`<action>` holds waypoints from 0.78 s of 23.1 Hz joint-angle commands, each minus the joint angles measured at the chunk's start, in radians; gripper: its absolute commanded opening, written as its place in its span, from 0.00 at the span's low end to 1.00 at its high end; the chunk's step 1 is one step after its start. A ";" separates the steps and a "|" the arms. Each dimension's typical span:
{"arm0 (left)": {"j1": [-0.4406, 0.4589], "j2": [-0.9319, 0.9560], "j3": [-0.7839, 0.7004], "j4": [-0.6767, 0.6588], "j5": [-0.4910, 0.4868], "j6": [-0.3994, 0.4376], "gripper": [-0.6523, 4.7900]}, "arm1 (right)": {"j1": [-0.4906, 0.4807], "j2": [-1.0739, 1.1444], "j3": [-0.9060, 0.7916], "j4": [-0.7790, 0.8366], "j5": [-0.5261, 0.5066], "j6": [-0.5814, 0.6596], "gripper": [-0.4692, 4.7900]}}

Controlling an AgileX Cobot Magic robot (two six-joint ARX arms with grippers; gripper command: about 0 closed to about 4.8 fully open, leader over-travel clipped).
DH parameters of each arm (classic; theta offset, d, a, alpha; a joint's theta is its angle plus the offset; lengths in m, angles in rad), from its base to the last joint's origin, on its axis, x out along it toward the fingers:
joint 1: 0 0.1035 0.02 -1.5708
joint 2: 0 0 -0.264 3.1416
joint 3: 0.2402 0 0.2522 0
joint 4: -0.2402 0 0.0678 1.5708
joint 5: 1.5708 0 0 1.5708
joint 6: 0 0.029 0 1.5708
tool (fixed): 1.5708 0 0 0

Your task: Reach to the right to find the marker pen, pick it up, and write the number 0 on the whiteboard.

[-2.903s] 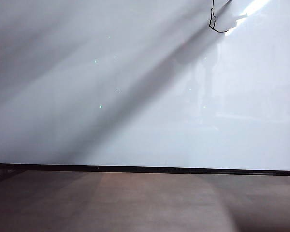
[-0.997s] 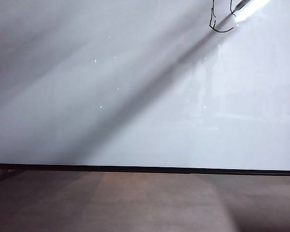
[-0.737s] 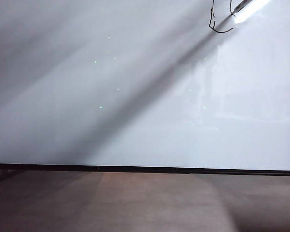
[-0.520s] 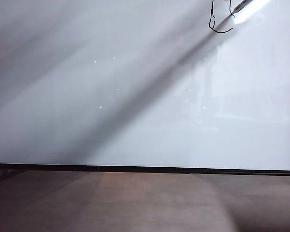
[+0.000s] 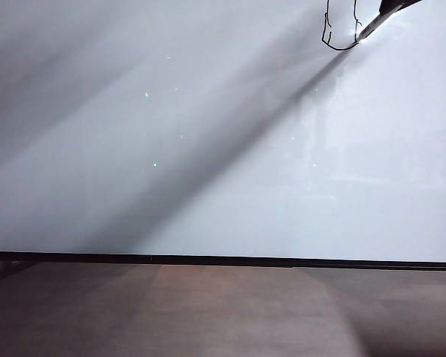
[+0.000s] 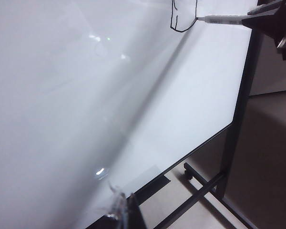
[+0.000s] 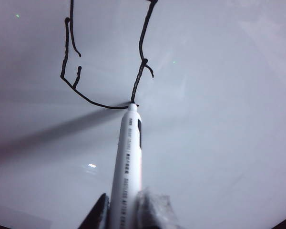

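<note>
Right gripper (image 7: 121, 210): black fingers, translucent wrapping

Glossy whiteboard (image 5: 208, 149) filling most of the frame, thin black frame along bottom and right edges. Boxy black number 0 (image 5: 340, 26) near the top right, cut off by the upper edge. Marker pen (image 5: 379, 18) slanting in from the top right, tip touching the outline's right stroke. Only the tip of the right gripper visible.
</note>
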 commanded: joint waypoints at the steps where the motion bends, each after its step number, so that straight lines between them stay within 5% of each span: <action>1: 0.000 -0.004 0.002 0.012 0.001 0.000 0.11 | 0.001 0.000 0.000 0.014 0.010 0.003 0.08; 13: -0.001 -0.010 0.002 0.027 0.013 0.000 0.11 | 0.003 -0.190 0.001 0.072 -0.001 0.037 0.08; 18: -0.001 -0.010 0.002 0.081 0.176 0.000 0.11 | -0.011 -0.327 0.001 0.100 0.056 0.059 0.08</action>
